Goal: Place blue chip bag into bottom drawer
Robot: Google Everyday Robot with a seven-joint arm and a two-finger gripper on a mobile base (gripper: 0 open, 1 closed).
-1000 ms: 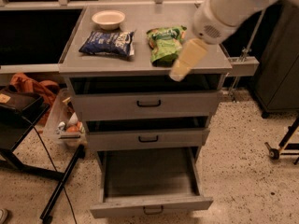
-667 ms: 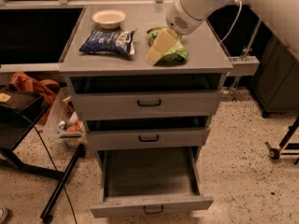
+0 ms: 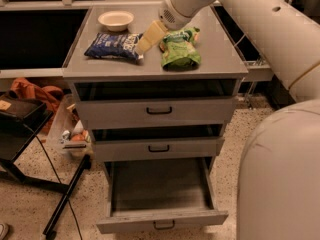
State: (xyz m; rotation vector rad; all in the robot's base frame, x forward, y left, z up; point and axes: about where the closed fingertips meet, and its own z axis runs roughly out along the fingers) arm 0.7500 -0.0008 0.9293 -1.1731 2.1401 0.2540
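Observation:
The blue chip bag [image 3: 113,46] lies flat on the grey cabinet top [image 3: 220,59], left of centre, dark blue with white lettering. My gripper [image 3: 146,40] hangs from the white arm that reaches in from the upper right; its pale fingers point down-left and sit at the bag's right edge. The bottom drawer [image 3: 159,198] is pulled out and stands empty, with a small dark handle on its front.
A green snack bag [image 3: 180,50] lies right of the gripper. A pale bowl [image 3: 116,20] stands at the back left of the top. Two shallower drawers sit above the open one. A dark stand [image 3: 30,134] and clutter are on the floor at left. My arm's white body fills the right.
The gripper has swung left across the cabinet top, from the front right edge, over the green bag, to the blue chip bag's right edge. The bags have not moved.

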